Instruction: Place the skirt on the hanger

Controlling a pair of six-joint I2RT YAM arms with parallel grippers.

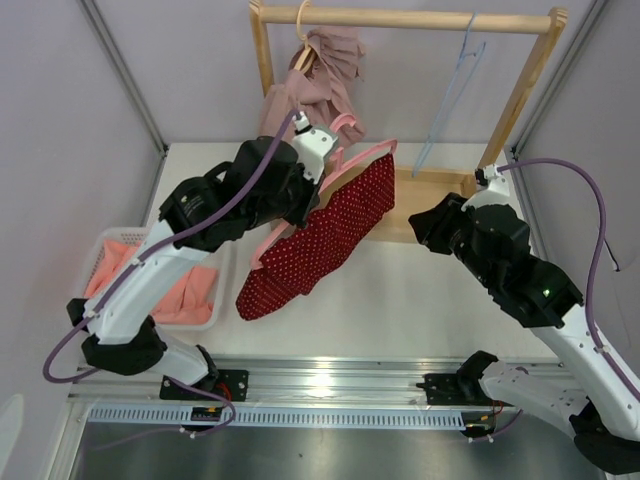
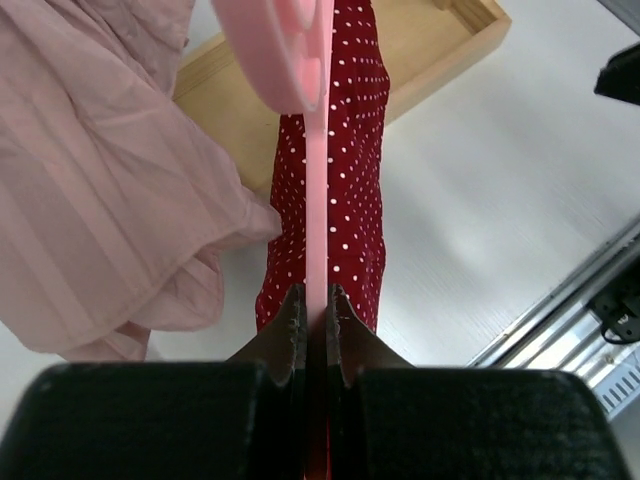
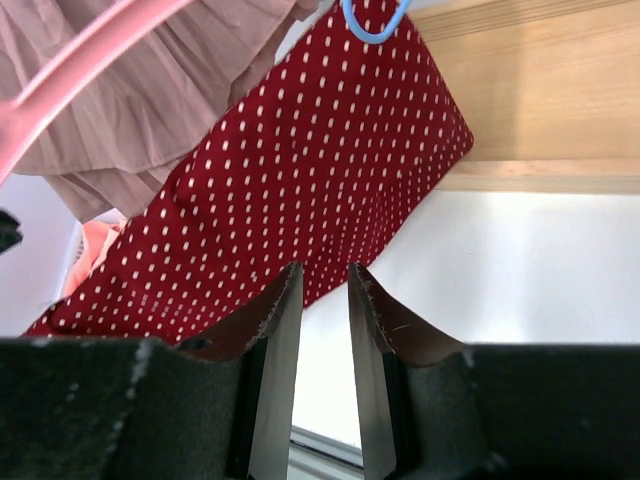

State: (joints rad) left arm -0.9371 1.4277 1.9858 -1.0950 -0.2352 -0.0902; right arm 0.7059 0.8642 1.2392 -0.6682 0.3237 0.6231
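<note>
Red polka-dot skirt (image 1: 320,240) slants across the matte white table (image 1: 430,300), centre frame, pale walls (image 1: 60,80) around; left gripper (image 2: 312,310) clamps the flat pink plastic hanger (image 2: 316,200), right gripper (image 3: 322,300) stands parted, empty.

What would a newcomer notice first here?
The red polka-dot skirt hangs from a pink hanger above mid-table, with the left gripper clamped on the hanger. Behind it, a dusty-pink garment hangs from the wooden rack. The right gripper sits open and empty just off the skirt.
</note>
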